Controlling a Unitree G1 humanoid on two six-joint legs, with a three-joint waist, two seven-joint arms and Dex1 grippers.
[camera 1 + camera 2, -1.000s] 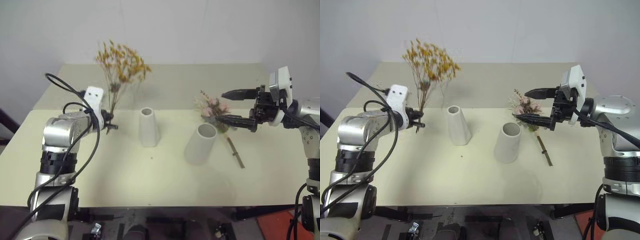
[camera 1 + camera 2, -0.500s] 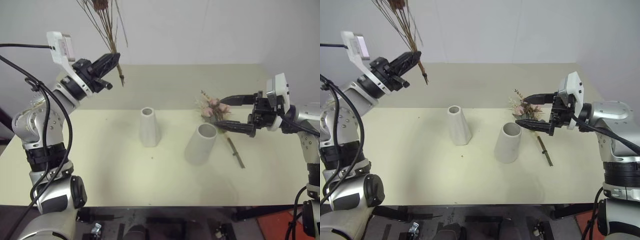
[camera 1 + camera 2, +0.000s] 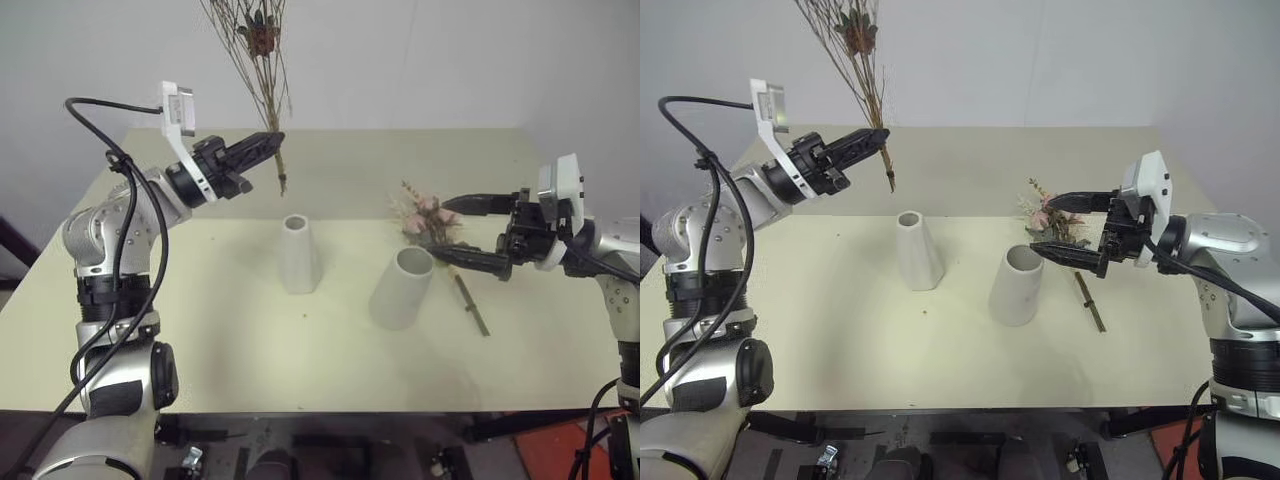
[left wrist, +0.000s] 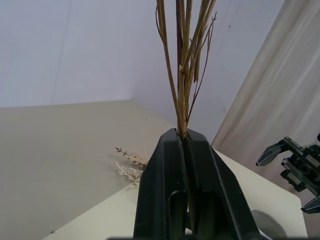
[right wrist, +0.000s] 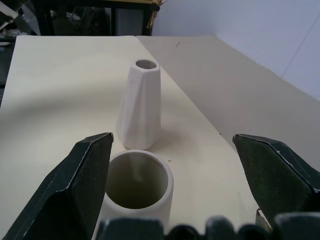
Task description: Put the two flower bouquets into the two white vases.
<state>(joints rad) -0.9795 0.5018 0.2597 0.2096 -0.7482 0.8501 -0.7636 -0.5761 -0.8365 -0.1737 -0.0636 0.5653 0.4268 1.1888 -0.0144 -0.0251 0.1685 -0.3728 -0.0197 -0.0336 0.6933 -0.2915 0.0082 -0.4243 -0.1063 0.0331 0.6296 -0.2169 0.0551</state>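
Above the desk: left hand [image 3: 262, 147] is up in the air, fingers clamped tight on the thin brown stems of the spray of tiny dried flowers [image 3: 262, 60]; the blooms run off the top of the head views.
Why held so: the stems hang out below the grip, cut ends pointing down above and a little left of the slim white vase with the narrow neck [image 3: 297, 254]. My guess is that's the line-up for threading them into that small mouth.
Spray versus vase: well apart, the stem tips clearly higher than the neck and a touch to its left. Nothing is in the vase yet.
Right side: right hand [image 3: 474, 231] hovers level, fingers spread wide with nothing between them, one on the far side and one on the near side.
What it faces: the wider white cone-like vase with the broad round mouth [image 3: 402, 288] sits just in front of it; the wrist view looks down at a slant into the hollow mouth.
Pink roses: the bunch of pink roses with green leaves and pale sprigs [image 3: 424, 217] lies on the pale desk [image 3: 250, 340], heads behind the wide vase, stem trailing towards the near edge beside it.
Reading of the right hand: looks poised to take the roses, close to them but touching nothing.
Score so far: both vases upright and empty, one bouquet airborne, one waiting.
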